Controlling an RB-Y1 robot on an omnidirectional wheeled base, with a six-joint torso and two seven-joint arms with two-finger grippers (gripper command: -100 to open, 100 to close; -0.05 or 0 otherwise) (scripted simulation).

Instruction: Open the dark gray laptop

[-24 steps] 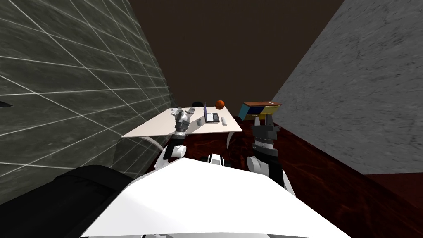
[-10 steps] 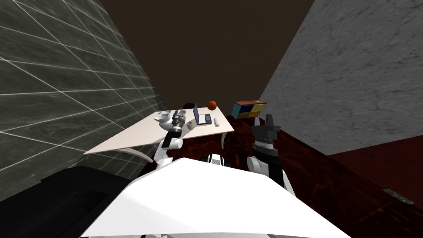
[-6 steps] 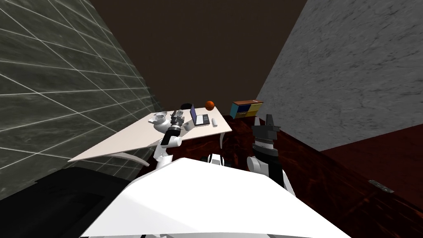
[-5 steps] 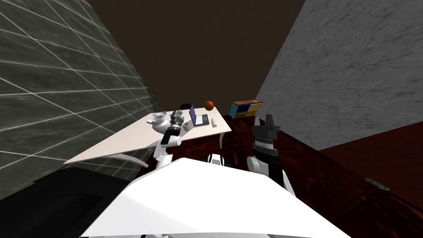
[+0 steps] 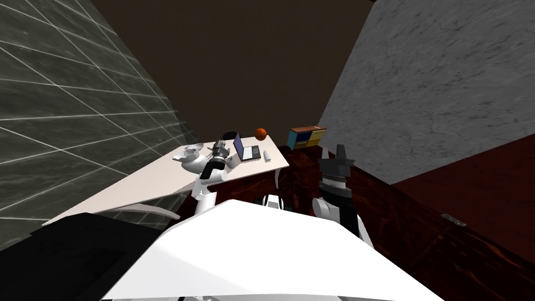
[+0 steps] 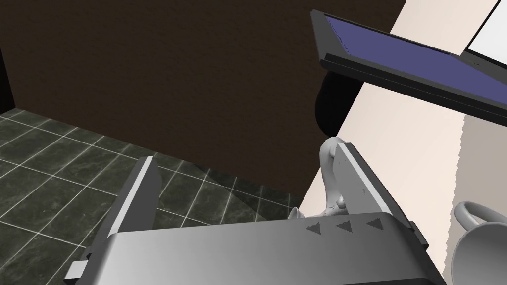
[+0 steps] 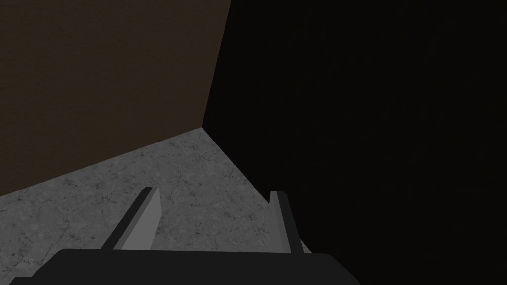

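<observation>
Laptop (image 5: 245, 149) lid already up on bench (image 5: 156, 180), but task not done yet. Left end effector (image 6: 242, 158) spread, empty, beside it. Right end effector (image 5: 333, 151) spread, idle.

**What I cannot make out from here**

The laptop (image 6: 416, 67) runs off the left wrist picture's edge, its base just a pale corner; the mug (image 6: 482, 247) is cut there too; a pale grey shape (image 6: 327, 161) sits half behind a finger (image 6: 361, 183) of the left gripper (image 6: 243, 154), and I cannot name it; a black rounded thing (image 6: 331, 106) is partly behind the laptop's lid; in the head view, a white item (image 5: 267, 155) beside the laptop is too small to tell.
</observation>
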